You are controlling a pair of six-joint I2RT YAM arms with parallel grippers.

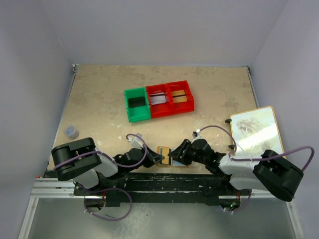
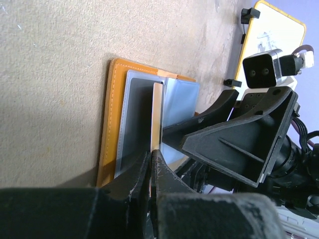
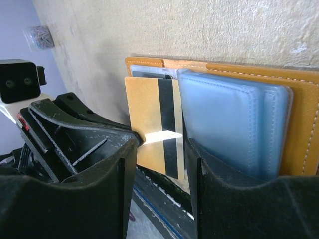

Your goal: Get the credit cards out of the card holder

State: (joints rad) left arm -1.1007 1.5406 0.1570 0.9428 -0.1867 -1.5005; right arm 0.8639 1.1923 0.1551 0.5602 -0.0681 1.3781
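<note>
At near table point(image 1: 99, 99) edge, between arms: my left gripper point(image 2: 151, 167) clamped tight on gold card point(image 3: 147, 107) edge; right gripper point(image 3: 160, 149) jaws roughly halfway apart, gripping nothing, straddling card holder point(image 2: 107, 124). Holder lies unfolded flat on table, card over one half.

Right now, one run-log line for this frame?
step: card pull | left gripper: shut on gold-tan card at card holder | right gripper: open, over card holder

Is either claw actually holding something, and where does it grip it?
The left gripper pinches the gold-tan card by one edge. The right gripper holds nothing; its jaws stand apart over the card holder.
</note>
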